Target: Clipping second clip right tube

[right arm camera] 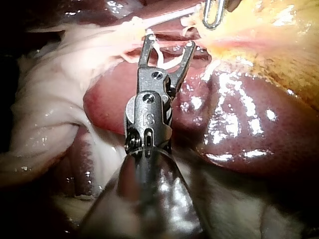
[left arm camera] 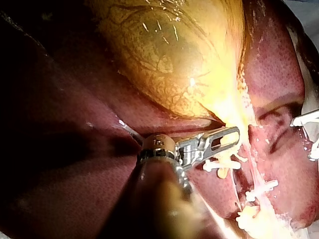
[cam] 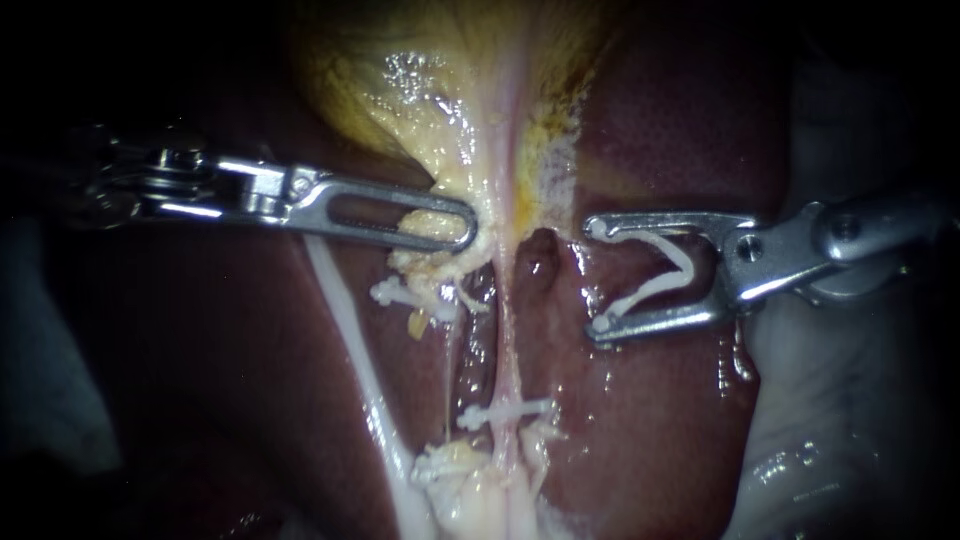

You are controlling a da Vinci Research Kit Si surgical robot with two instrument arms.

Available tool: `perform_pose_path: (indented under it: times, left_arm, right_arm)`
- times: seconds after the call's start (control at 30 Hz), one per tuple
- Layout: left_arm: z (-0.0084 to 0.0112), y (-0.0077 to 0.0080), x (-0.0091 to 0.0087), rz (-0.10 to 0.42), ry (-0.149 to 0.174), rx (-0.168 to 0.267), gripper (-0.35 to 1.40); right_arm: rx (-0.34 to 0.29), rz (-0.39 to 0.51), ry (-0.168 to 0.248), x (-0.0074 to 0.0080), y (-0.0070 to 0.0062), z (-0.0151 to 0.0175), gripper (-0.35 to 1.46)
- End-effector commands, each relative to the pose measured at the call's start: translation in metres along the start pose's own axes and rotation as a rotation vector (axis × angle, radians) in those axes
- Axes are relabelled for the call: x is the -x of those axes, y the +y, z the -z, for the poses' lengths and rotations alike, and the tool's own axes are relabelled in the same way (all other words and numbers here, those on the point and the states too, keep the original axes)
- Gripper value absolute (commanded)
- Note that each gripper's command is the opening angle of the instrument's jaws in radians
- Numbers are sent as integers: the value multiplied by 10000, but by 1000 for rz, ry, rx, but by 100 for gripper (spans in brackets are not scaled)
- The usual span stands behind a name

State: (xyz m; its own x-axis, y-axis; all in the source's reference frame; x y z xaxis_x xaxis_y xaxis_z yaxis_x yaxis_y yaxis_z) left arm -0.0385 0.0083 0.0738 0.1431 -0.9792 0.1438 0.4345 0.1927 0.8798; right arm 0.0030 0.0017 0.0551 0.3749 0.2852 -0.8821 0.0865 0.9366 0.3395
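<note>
Risk: right instrument (cam: 598, 277) holds a spread clip (cam: 650, 290) between its jaws, just right of the right tube (cam: 507, 350) at frame centre, left instrument (cam: 455, 225) clamped on gallbladder (cam: 400, 90); closing before straddling the tube would likely clip liver (cam: 680, 130).

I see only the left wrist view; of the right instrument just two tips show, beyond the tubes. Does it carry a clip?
Observer: Yes. The endoscope view shows the right instrument holding a white clip, spread open, in its claw.
Operator: Is the clip already around the right tube?
Observer: No. It stands apart from the right tube, over the liver, its open end toward the tube.
Operator: Is my left instrument in its way?
Observer: It seems not. In the right wrist view the left instrument, gripping the gallbladder, lies ahead and to one side, outside the clip's opening.
</note>
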Motion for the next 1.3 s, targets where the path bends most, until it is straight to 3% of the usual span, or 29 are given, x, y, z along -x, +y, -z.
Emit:
perform_pose_path:
  times: [0.03, 0.27, 0.53, 0.63, 0.83, 1.13, 1.3]
  left_arm:
    - [1, 0, 0, 0, 1, -1, -35]
    - [30, -7, 5, 5, 4, -5, -35]
    - [89, -35, 24, 29, -34, 16, -35]
    - [101, -36, 27, 23, -45, 24, -35]
    - [103, -32, 27, 24, -49, 25, -35]
    - [103, -32, 27, 24, -50, 26, -35]
    - [103, -32, 26, 24, -50, 26, -35]
  right_arm:
    - [0, 0, 0, 0, 0, 0, 50]
    - [-2, 0, 1, 0, 0, -1, 50]
    - [-4, 0, 2, 0, -1, -3, 50]
    - [-7, 1, 2, 0, -1, -4, 50]
    - [-12, 2, 4, 1, -3, -12, 50]
    - [-46, -227, 12, 21, -21, -64, 49]
    - [-76, -309, -27, 36, -32, -100, 46]
